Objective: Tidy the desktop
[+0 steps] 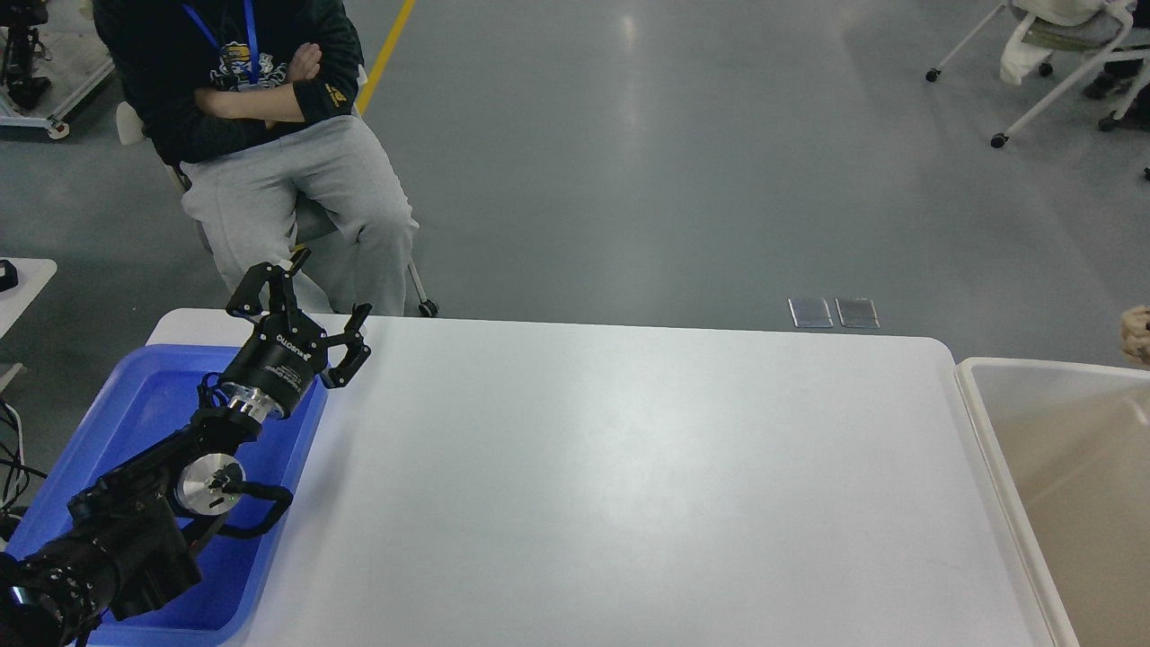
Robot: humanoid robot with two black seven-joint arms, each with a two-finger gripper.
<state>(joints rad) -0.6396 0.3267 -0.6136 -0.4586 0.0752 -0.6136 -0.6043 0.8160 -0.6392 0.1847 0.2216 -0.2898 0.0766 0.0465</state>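
The desktop [611,485] is a large white tabletop with rounded corners, and nothing lies on it. My left gripper [301,310] is open and empty, held above the far left corner of the desktop, at the inner edge of the blue tray [148,404]. A crumpled beige paper ball [1138,334] shows only in part at the right edge of the view, above the far rim of the beige-white tub [988,431]. My right gripper is out of view beyond the right edge.
A person [269,135] sits with arms crossed just behind the table's far left corner. Rolling chairs [1051,54] stand at the far right. Two metal floor plates [834,312] lie behind the table's far edge.
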